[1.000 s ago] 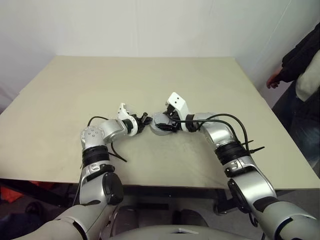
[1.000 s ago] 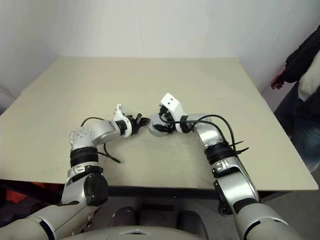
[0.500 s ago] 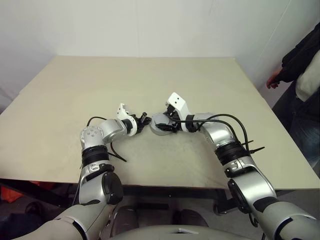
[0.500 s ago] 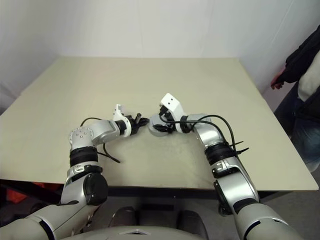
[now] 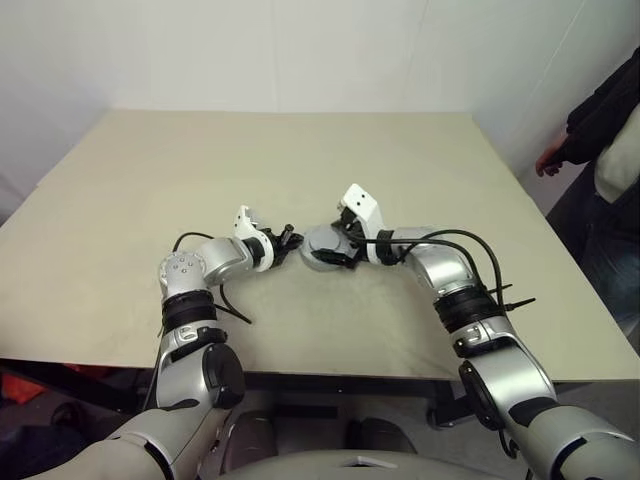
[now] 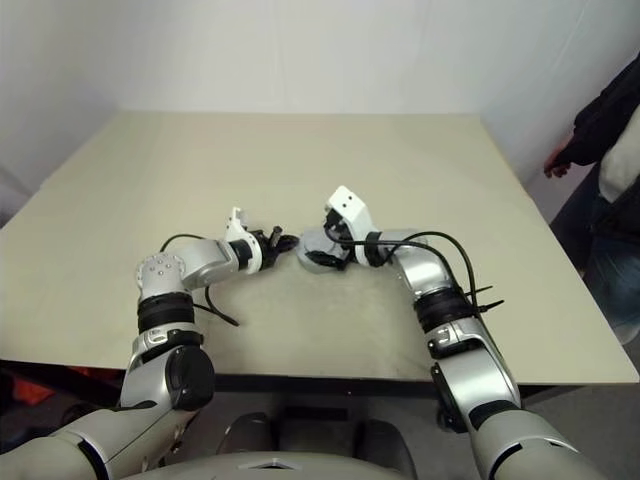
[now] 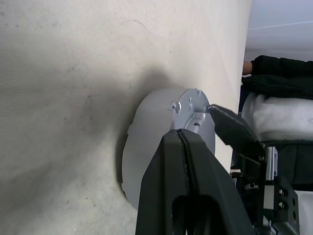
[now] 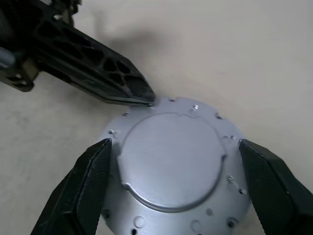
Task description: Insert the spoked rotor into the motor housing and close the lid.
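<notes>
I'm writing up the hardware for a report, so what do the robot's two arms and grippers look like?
Both arms are glossy silver-grey shells with black joint bands. Loose black cables loop off each forearm. Each wrist carries a white angular camera housing. The left gripper and right gripper each have two black fingers; the left's show a lattice of cut-outs along the side.

Beige tabletop [image 5: 200, 160], plain white walls [image 5: 300, 50] behind, person [image 5: 605, 150] standing at right edge

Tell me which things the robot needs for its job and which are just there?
For the job:
- lid, lying smooth face up
- left hand, shut, tip at the lid's edge
- right hand, open around the lid

Just there:
- table
- person standing beside it
</notes>
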Tool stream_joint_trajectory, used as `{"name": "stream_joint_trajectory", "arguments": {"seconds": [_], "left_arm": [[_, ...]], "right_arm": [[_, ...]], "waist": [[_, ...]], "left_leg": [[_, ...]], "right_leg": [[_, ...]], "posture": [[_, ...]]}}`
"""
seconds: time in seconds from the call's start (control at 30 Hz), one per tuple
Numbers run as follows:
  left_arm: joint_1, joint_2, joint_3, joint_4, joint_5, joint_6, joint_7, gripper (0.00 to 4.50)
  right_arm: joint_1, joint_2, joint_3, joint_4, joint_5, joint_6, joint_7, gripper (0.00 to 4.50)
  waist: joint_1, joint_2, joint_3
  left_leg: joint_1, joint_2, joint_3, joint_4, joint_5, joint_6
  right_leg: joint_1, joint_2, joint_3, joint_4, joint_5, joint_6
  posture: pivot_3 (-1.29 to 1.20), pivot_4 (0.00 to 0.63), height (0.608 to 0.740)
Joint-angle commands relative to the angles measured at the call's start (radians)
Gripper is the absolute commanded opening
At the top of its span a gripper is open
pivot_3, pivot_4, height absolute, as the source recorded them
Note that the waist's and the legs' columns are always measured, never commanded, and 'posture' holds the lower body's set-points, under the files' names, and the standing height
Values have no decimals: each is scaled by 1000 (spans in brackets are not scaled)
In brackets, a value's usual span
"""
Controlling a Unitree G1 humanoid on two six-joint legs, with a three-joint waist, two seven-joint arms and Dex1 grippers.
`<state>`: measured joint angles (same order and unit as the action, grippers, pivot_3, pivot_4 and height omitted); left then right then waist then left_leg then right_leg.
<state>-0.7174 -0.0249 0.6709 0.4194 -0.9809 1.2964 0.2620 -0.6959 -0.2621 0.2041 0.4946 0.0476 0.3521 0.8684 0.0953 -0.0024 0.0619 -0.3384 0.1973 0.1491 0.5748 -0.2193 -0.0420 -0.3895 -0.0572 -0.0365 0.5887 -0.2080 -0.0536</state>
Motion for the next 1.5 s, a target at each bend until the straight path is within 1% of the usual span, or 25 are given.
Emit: {"name": "stream_joint_trajectory", "arguments": {"seconds": [0.03, 0.1, 0.23, 0.37, 0.47, 0.6, 0.7, 0.83, 1.0, 1.13, 1.33, 1.5], "left_arm": [[12, 4, -21, 12, 18, 14, 11, 0], [11, 5, -21, 13, 16, 14, 10, 0], [10, 8, -23, 16, 15, 19, 2, 0], [6, 7, -27, 19, 14, 24, -6, 0], [4, 7, -29, 21, 14, 26, -11, 0], [2, 5, -30, 23, 12, 28, -18, 0], [3, 4, -35, 22, 10, 34, -30, 0], [3, 5, -38, 23, 11, 39, -39, 0], [1, 7, -37, 25, 13, 42, -42, 0], [1, 7, -38, 27, 16, 39, -45, 0], [0, 13, -35, 24, 18, 40, -43, 0], [0, 20, -30, 14, 16, 42, -35, 0]], "right_arm": [[-13, 13, -45, -53, 52, 26, -5, 4488], [-14, 19, -61, -73, 80, 43, 3, 4488], [-43, 45, -140, -114, 173, 151, -18, 4488], [-88, 56, -227, -124, 258, 271, -67, 4488], [-114, 47, -267, -127, 292, 345, -104, 4488], [-157, 13, -339, -89, 335, 481, -171, 4488], [-172, -45, -381, -59, 368, 627, -195, 4488], [-139, -101, -394, -77, 415, 813, -189, 4488], [-84, -109, -408, -145, 468, 991, -203, 4488], [-62, -87, -444, -135, 485, 1045, -240, 4488], [-47, 4, -482, -104, 489, 1032, -311, 4488], [-45, 41, -494, -78, 482, 1005, -347, 4488]], "waist": [[0, 0, 0], [0, 0, 0], [1, 0, 1], [1, 0, 1], [2, 0, 1], [3, 1, 1], [5, 1, 1], [7, 0, 1], [9, 1, 1], [10, 1, 1], [10, 1, 1], [10, 1, 1]], "left_leg": [[-1, 0, 0, 0, 0, 0], [-3, 0, 0, 0, 0, 0], [-5, 0, 0, 0, 0, 0], [-5, 0, 0, 0, 1, 0], [-5, 0, 0, 0, 1, -1], [-5, 0, 0, 1, 1, -1], [-6, -1, -1, 1, 1, -1], [-8, -4, -1, 1, 1, -1], [-8, -5, -1, 1, 1, -1], [-8, -5, -1, 2, 1, -1], [-7, -5, -1, 2, 2, -2], [-6, -5, -1, 2, 2, -2]], "right_leg": [[0, 0, 0, 0, 0, 0], [-2, 0, -1, 0, 0, -1], [-3, -1, -1, 0, 0, -1], [-4, -1, -1, 0, 0, -1], [-4, -1, -1, 0, 0, -1], [-4, -1, -1, 0, 0, -1], [-5, -1, -1, 0, 1, -1], [-5, -1, -1, 0, 0, 0], [-5, -1, -1, 1, 0, 0], [-5, -1, -1, 1, 1, 1], [-5, -1, -1, 2, 1, 1], [-4, -1, -1, 2, 1, 1]], "posture": [[0, 0, 740], [0, 0, 740], [0, 0, 740], [0, 0, 740], [0, 0, 740], [0, 0, 740], [0, 0, 740], [0, 0, 740], [0, 0, 740], [0, 0, 740], [0, 0, 740], [0, 0, 740]]}}
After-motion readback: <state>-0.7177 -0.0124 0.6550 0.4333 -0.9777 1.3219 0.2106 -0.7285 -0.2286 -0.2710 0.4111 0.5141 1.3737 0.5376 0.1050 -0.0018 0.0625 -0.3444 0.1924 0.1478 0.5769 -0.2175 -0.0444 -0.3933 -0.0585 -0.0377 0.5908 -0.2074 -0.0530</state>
